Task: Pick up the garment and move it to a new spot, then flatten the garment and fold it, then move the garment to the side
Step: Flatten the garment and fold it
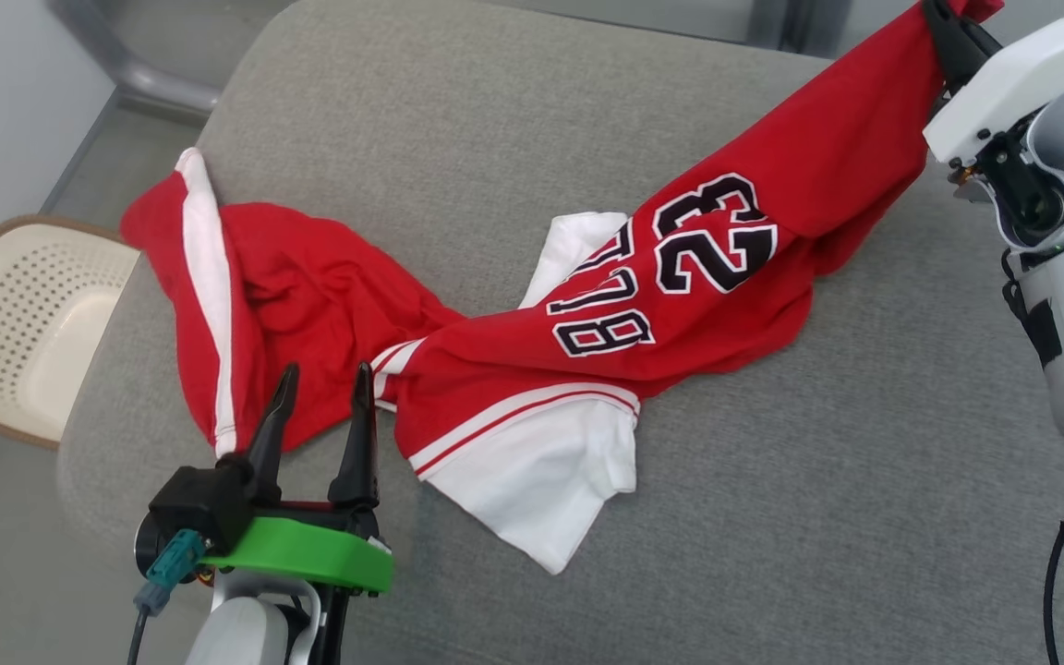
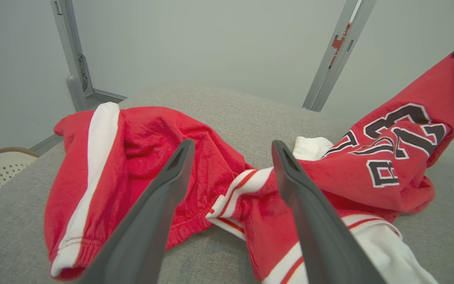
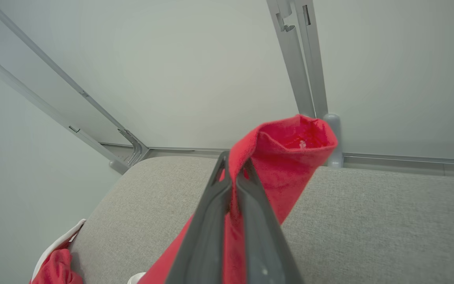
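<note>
Head view, nearest the camera: the left gripper (image 1: 327, 369) hovers with its two dark fingers spread apart and nothing between them. Its tips point at the near hem of the garment (image 1: 513, 369), a red-and-white jersey numbered 23.

The jersey lies twisted across the grey cushioned surface (image 1: 772, 480). One red half with a white stripe is bunched at the left, a white panel trails toward the near edge, and the numbered part rises to the right.

At the far right corner the right gripper (image 1: 952, 32) pinches a red fold and holds that end clear of the cushion. The right wrist view shows cloth squeezed between its closed fingers.

A cream perforated plastic basket (image 1: 33, 314) sits off the cushion to the left, and grey metal posts (image 2: 329, 59) stand against the wall beyond.

The work appears to be at the flattening stage, with the garment gripped at one end but far from flat. The next move likely calls for the right gripper to open and let go of the red fold.
</note>
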Controlling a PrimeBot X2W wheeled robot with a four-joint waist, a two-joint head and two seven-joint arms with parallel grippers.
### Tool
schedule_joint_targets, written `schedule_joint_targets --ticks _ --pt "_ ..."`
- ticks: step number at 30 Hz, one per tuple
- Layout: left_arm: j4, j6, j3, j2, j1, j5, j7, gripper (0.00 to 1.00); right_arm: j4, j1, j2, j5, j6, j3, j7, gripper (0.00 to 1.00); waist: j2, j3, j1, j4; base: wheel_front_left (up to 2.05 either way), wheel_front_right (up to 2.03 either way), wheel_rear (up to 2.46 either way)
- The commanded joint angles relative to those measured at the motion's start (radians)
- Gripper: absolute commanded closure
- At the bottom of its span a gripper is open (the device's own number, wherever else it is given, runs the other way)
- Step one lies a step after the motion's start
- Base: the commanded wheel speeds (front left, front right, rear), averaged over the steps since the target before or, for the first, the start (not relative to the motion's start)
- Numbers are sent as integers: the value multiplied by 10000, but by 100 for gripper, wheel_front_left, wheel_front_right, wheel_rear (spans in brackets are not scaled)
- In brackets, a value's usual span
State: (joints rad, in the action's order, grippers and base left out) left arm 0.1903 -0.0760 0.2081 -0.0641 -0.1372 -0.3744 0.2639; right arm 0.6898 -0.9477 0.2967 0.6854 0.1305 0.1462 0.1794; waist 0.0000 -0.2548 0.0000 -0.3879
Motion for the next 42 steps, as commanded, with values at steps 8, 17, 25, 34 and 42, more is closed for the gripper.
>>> schedule_joint_targets --ticks 8,17,25,34,42 --pt "210 -189 7 141 -493 -112 6 0 2050 -1211 -219 -45 5 903 -826 0 0 -1038 0 -1191 0 0 0" --pt "282 -139 -150 134 -312 163 8 0 1730 -633 -226 388 5 2409 -3269 0 0 -336 0 -272 0 0 0" --pt "362 -252 -366 127 0 537 6 0 782 1386 427 1195 5 2828 -4268 0 0 431 0 528 0 0 0" --pt "461 -357 -356 127 129 691 6 0 975 3054 309 1791 5 3360 -3523 0 0 644 0 399 0 0 0" --pt "573 -347 -229 128 40 496 8 0 2510 2223 41 1877 5 3417 -2325 0 0 487 0 -300 0 0 0"
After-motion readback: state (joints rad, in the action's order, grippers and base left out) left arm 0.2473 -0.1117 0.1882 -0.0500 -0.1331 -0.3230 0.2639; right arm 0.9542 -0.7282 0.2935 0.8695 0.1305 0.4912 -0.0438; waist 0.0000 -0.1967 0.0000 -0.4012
